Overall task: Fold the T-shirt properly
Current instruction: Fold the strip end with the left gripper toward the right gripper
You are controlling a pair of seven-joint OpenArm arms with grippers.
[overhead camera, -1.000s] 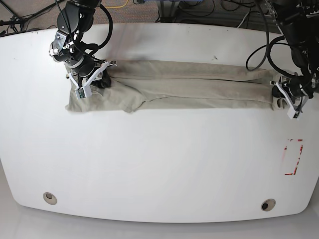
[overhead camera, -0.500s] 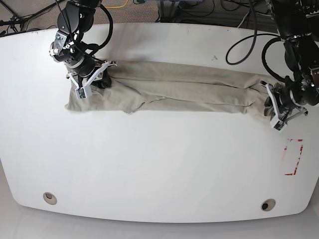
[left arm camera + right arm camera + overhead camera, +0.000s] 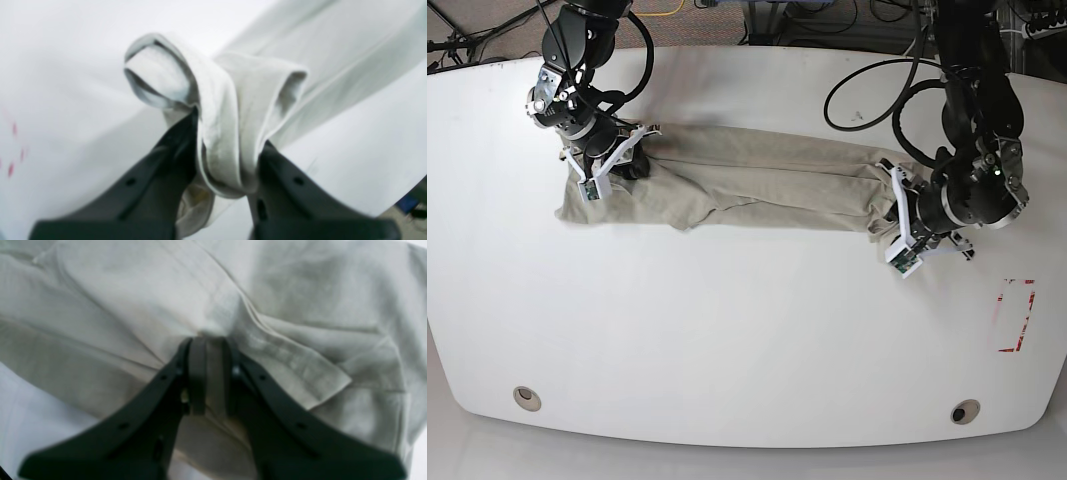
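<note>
The khaki-beige T-shirt (image 3: 767, 185) lies as a long narrow band across the far half of the white table (image 3: 727, 330). At the band's right end in the base view, my left gripper (image 3: 895, 228) is shut on the cloth. The left wrist view shows that gripper (image 3: 230, 133) with a thick bunch of T-shirt (image 3: 333, 50) pinched between its black fingers and lifted a little off the table. My right gripper (image 3: 599, 168) is at the band's left end. In the right wrist view it (image 3: 213, 343) is shut on a fold of the T-shirt (image 3: 133, 290).
A red dashed rectangle (image 3: 1015, 315) is marked on the table's right side, also seen as red marks (image 3: 13, 146). Two round holes (image 3: 526, 397) (image 3: 964, 411) sit near the front edge. Cables (image 3: 867, 90) hang over the far edge.
My left gripper has moved leftward and slightly forward with the shirt's end in it, so the band is shorter. The right gripper has stayed almost in place.
</note>
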